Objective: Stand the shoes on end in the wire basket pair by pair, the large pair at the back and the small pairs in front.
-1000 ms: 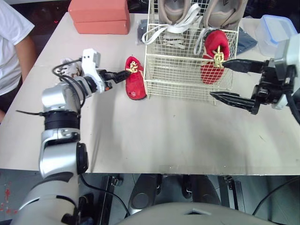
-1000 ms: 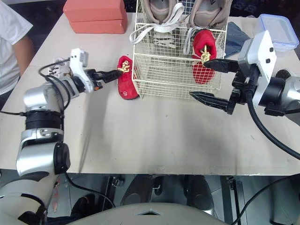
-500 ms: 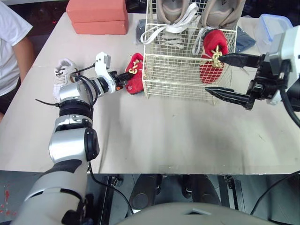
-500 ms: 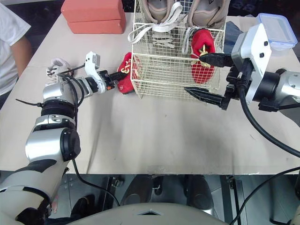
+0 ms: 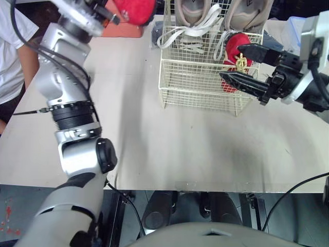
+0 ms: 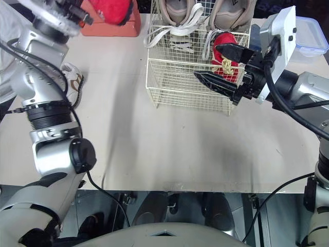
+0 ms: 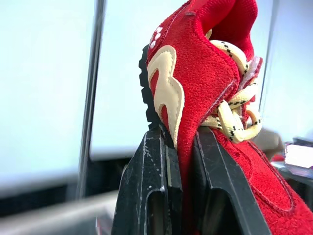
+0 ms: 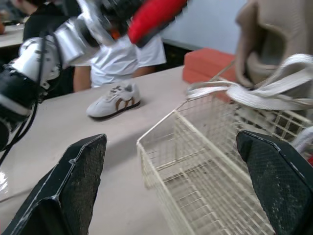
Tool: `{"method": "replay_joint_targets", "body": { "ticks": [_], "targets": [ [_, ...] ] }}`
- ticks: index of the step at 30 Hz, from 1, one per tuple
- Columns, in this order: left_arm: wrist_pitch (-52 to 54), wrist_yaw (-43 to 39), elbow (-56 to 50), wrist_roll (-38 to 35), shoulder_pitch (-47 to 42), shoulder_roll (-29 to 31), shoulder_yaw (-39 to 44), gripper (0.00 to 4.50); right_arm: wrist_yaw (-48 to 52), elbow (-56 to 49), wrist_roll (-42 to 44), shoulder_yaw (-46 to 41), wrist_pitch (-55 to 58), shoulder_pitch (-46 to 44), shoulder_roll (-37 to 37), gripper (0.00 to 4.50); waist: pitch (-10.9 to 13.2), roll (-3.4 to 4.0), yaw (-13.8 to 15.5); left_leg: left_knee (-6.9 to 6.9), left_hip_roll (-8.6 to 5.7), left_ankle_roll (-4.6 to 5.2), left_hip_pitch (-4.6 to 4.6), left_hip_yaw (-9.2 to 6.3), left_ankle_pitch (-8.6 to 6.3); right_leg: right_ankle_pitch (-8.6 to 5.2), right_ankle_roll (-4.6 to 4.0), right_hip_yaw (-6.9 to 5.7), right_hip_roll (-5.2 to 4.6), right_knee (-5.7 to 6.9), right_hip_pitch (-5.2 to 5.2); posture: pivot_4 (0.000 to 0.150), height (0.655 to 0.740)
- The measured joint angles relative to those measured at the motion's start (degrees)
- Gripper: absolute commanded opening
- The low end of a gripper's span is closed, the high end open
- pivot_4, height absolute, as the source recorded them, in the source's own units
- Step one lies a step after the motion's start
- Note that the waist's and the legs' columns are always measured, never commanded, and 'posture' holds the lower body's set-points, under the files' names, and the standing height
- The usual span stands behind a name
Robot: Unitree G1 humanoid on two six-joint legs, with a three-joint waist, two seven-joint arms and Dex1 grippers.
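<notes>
Left eye view gives us the pale table [image 5: 180,149], and toward its far side stands the wire basket [image 5: 198,95]; the large beige pair [image 5: 193,10] is on end at the back of it, white laces spilling over the rim; the left arm is bent upward, elbow out over the table's left edge, forearm reaching high above the far left corner; the right arm comes in low from the right, level with the basket's front right corner; the left gripper [image 7: 181,142] is clamped tight on the side wall of a red shoe [image 7: 205,73], fingers nearly together with the suede pinched between them, the shoe well clear of the table and up in the air left of the basket; the right gripper [image 5: 231,62] is spread wide and holds nothing, one finger across the basket's front wire, the other up by the second red shoe [image 5: 235,49], which stands on end in the front right of the basket; whether a finger touches that shoe, can't tell; an orange box [image 6: 115,30] lies at the far left; a small white shoe [image 6: 72,82] sits on the table's left side.
</notes>
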Motion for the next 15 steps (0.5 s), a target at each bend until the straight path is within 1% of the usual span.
{"method": "replay_joint_targets", "body": {
  "ticks": [2,4,6,7,10,15],
  "targets": [
    [-8.7,4.6,-0.1,6.6,0.1,-4.9,-5.1,0.01,-1.0,0.4,-0.7,0.1,-0.2,0.0,0.7,4.2,0.0,-0.01,0.0,0.0,-0.01,0.01,-0.01,0.03,0.0,0.0,0.01,0.05,0.24,0.0,0.0,0.15,0.74],
    [-14.2,7.5,1.2,10.4,0.1,-7.1,-6.9,0.01,-1.7,0.5,-1.0,0.1,-0.4,0.0,0.9,4.2,0.0,-0.01,-0.3,0.0,0.01,0.01,0.0,0.04,0.0,0.0,0.01,0.07,0.26,0.0,0.0,0.15,0.74],
    [-24.0,12.7,5.3,16.4,0.6,-9.8,-8.9,0.01,-3.0,0.7,-1.1,-0.2,-0.4,0.1,1.0,4.2,0.0,-0.01,-0.6,-0.03,0.06,0.01,0.04,0.08,0.0,0.0,0.01,0.13,0.28,0.02,-0.03,0.15,0.74],
    [-27.0,14.4,6.8,18.1,0.7,-10.7,-9.4,0.01,-3.4,0.8,-1.0,-0.6,-0.4,0.1,1.1,4.2,0.0,-0.01,-0.6,-0.04,0.08,0.01,0.05,0.08,0.0,0.0,0.01,0.12,0.28,0.03,-0.03,0.15,0.74],
    [-37.0,17.6,12.1,22.7,0.6,-11.3,-11.6,0.01,-4.7,0.8,-0.3,-1.9,-0.4,0.2,1.1,4.2,0.0,-0.01,-0.5,-0.04,0.07,0.02,0.07,0.1,-0.01,0.01,0.01,0.09,0.31,0.04,-0.01,0.15,0.74],
    [-49.6,18.3,20.7,25.2,0.6,-11.8,-14.3,0.01,-8.0,0.5,2.2,-3.9,0.1,0.8,1.1,4.2,-0.1,-0.03,0.1,0.01,0.03,0.09,0.06,0.08,-0.04,0.01,0.02,-0.03,0.27,0.0,0.07,0.15,0.74]
  ]
}}
